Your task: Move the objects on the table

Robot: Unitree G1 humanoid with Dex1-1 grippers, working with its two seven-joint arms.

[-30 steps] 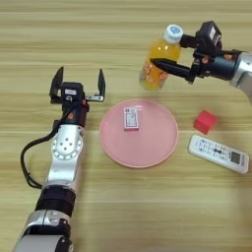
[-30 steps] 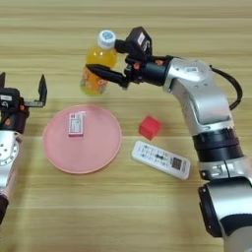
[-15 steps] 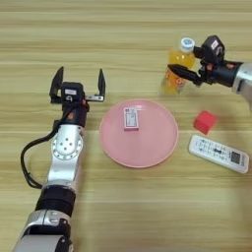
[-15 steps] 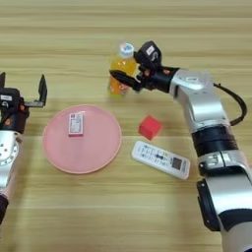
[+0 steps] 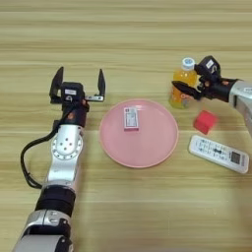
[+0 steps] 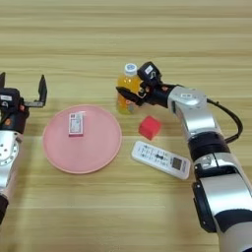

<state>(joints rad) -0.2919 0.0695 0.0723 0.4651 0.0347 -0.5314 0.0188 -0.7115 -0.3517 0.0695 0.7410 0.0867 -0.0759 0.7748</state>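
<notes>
A small orange juice bottle [image 5: 185, 78] with a white cap stands upright just right of the pink plate. My right gripper [image 5: 180, 91] is shut on it from the right, one black finger crossing its front. Whether its base touches the table [image 5: 147, 29] I cannot tell. The red cube [image 5: 204, 121] lies close in front of the bottle. The white remote [image 5: 219, 153] lies nearer still, at an angle. At the left, my left gripper [image 5: 78, 82] is open and holds nothing, its fingers pointing away from me.
The round pink plate [image 5: 147, 147] sits mid-table with a small white and red card [image 5: 130, 118] lying on it. My left forearm [image 5: 64, 152] runs from the near left edge up to the gripper, with a black cable looping beside it.
My right gripper has carried the bottle to the right and nearer, lowering it beside the plate and behind the red cube. The left arm has not moved.
</notes>
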